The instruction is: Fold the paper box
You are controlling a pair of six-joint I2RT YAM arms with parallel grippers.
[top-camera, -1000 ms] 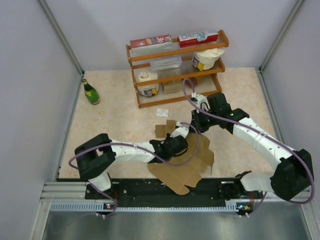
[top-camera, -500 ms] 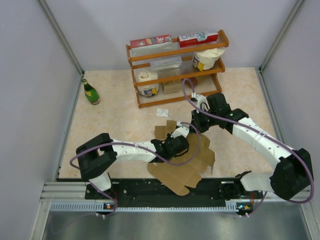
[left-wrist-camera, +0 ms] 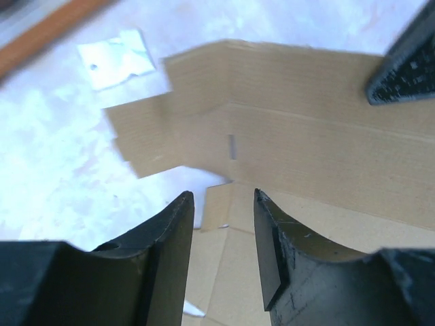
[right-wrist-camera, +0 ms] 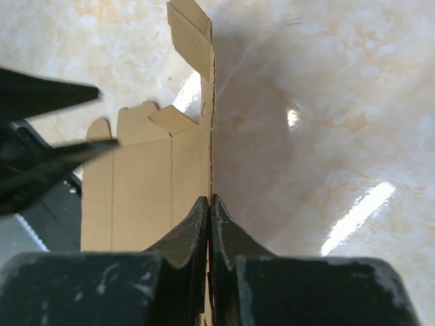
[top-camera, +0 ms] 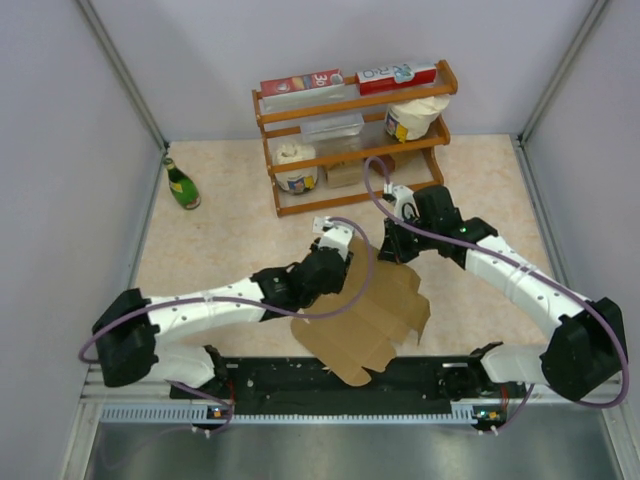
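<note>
1. The left white-and-black jointed arm [top-camera: 205, 308] lies low and stretched out, running from its base at the near left corner diagonally toward the middle of the table
2. Its black two-finger left gripper [top-camera: 336, 248] points away from the bases; in the wrist view its fingers [left-wrist-camera: 170, 251] stand apart with nothing between them
3. The right white-and-black jointed arm [top-camera: 515, 280] rises from the near right and angles inward, its wrist bent downward
4. The black two-finger right gripper [right-wrist-camera: 209, 204] has its fingers pressed together, pinching the thin edge of the plain brown cardboard paper box [right-wrist-camera: 153, 193]
</note>
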